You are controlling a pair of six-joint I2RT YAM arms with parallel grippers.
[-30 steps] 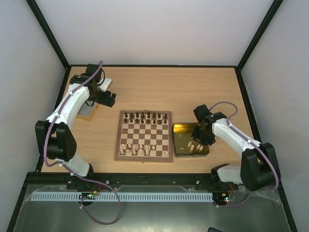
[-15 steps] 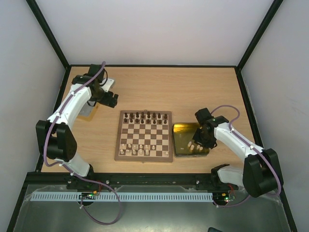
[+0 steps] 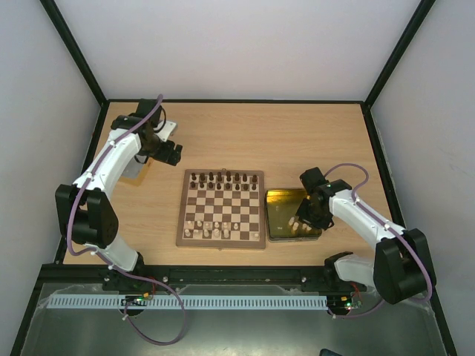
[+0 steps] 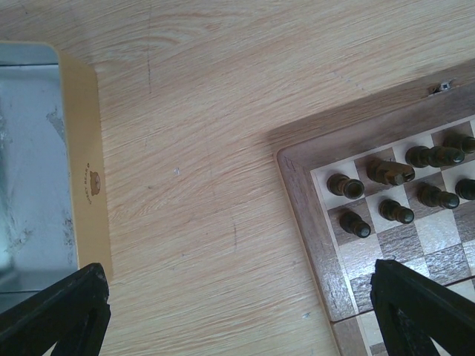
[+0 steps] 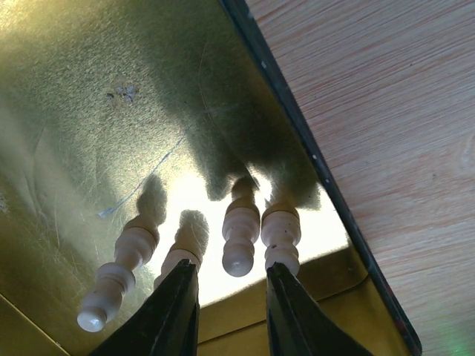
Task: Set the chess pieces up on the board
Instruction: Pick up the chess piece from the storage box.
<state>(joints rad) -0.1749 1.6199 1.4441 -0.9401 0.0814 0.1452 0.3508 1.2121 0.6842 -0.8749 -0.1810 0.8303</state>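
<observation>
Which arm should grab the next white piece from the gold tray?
Right. The right gripper hangs open over the cream pieces in the gold tray. The left gripper is far off, past the other side of the board.

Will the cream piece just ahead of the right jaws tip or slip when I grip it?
The cream piece is slim and turned, so it could tip or roll. The gold tray looks glossy; it may slide.

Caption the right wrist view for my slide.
Open right gripper poised over four cream chess pieces in the gold tray.
</observation>
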